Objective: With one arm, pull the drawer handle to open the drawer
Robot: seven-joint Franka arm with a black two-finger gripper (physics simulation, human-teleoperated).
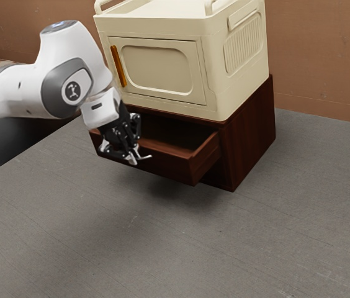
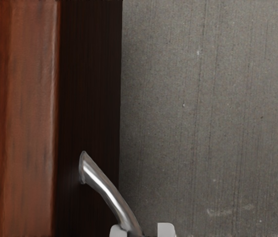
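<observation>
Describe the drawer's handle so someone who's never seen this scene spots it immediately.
Start at the cream cabinet, atop a reddish-brown one with its drawer open. On that drawer's front, at the gripper, is the handle, a curved bar. Its silvery metal distinguishes it from the orange handle above.

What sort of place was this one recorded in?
Probably a simulated indoor workspace, perhaps made to resemble a home: a cream cabinet stands on a dark wooden drawer unit, with a grey surface beneath and a brown wall behind.
</observation>
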